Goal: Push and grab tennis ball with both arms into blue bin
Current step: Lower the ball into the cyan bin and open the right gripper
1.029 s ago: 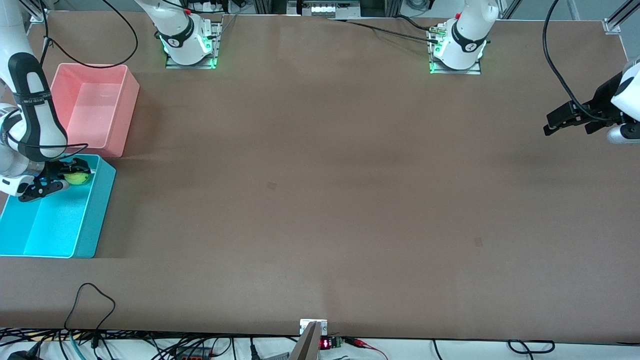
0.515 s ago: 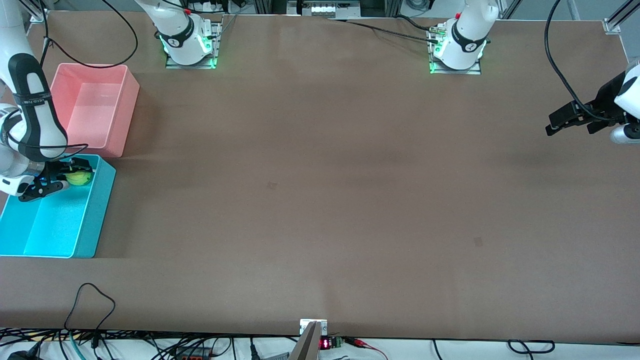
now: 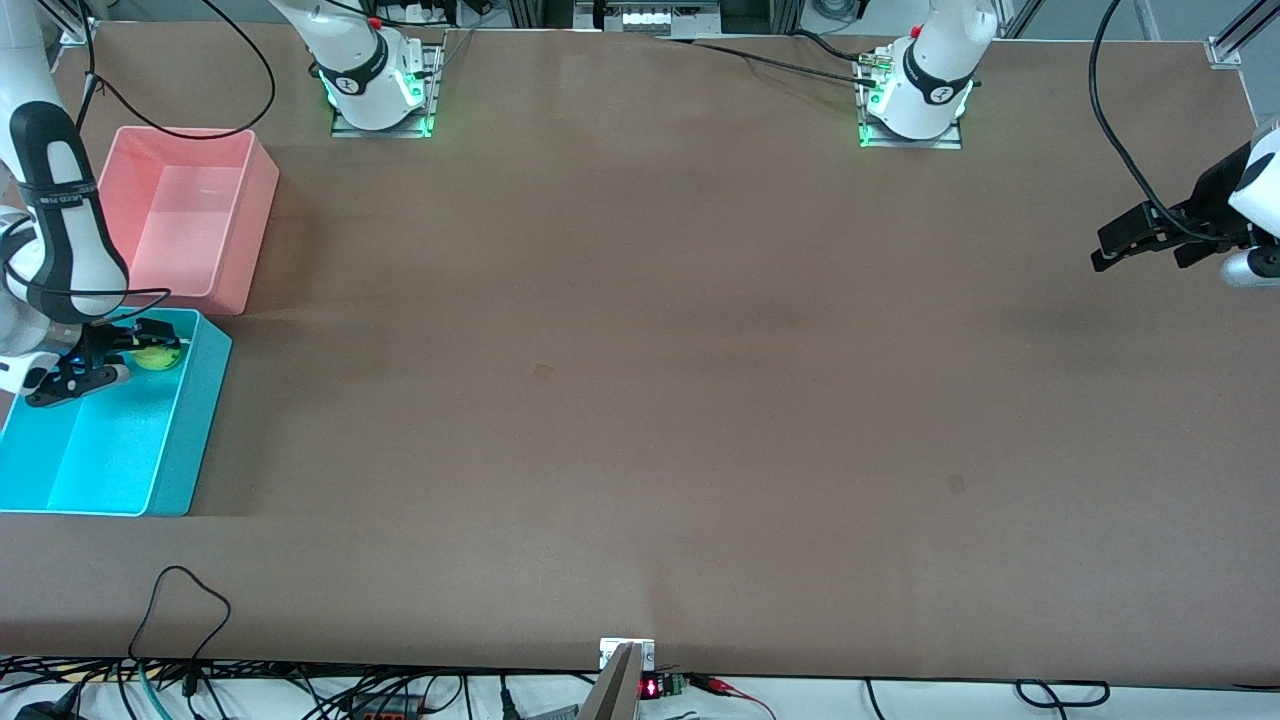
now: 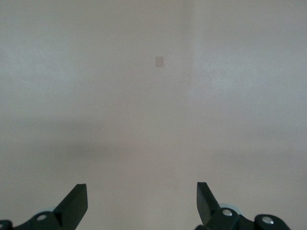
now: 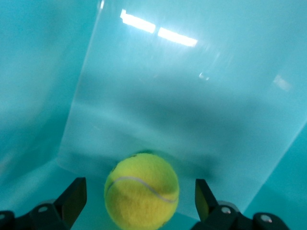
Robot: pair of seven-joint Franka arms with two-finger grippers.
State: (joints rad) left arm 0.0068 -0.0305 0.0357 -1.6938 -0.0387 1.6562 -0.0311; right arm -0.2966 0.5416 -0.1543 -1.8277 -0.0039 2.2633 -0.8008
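The yellow-green tennis ball (image 3: 156,355) lies inside the blue bin (image 3: 195,440), at the bin's end nearest the pink tub. It also shows in the right wrist view (image 5: 142,190), resting on the bin's floor (image 5: 182,96). My right gripper (image 3: 105,352) hangs over that end of the bin, open, its fingers (image 5: 72,199) standing apart from the ball on either side. My left gripper (image 3: 1145,245) is open and empty, held above the bare table at the left arm's end; its wrist view shows only the table top (image 4: 153,120).
A pink-salmon tub (image 3: 225,250) stands beside the blue bin, farther from the front camera. A black cable loop (image 3: 180,600) lies near the table's front edge. Small marks (image 3: 543,372) dot the brown table top.
My right gripper has let go of the ball and drawn slightly back; the ball now rests in the blue bin. My left gripper held almost still.
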